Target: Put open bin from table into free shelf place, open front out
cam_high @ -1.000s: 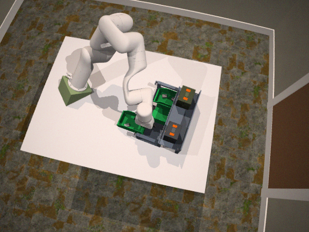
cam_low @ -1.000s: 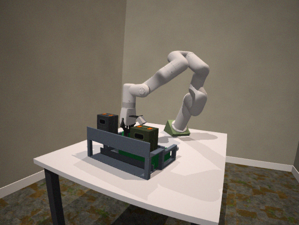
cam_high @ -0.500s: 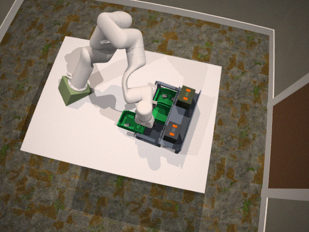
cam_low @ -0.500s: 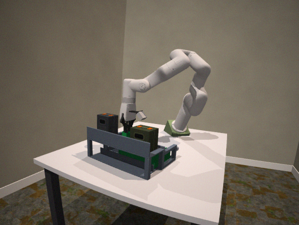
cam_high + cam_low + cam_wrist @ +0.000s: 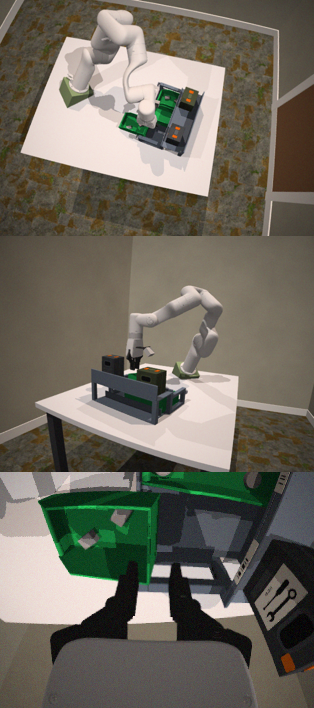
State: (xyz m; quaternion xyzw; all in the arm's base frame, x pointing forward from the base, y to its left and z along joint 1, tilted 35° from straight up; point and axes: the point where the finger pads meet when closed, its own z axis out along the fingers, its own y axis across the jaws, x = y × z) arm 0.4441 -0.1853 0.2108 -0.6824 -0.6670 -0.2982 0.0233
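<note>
1. Here's the tool, fingers partly apart, holding nothing.
2. Loaded bin waits at the shelf's front, beside the free place.
3. Best straddle its rear wall squarely, then grip and lift level.

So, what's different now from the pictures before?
The robot's arm has lifted its jaws higher above the shelf. Nothing shows between the jaws now; I can't tell if they let anything go. The tilted green bin beside the shelf looks the same, and so do the two boxes with orange marks.
</note>
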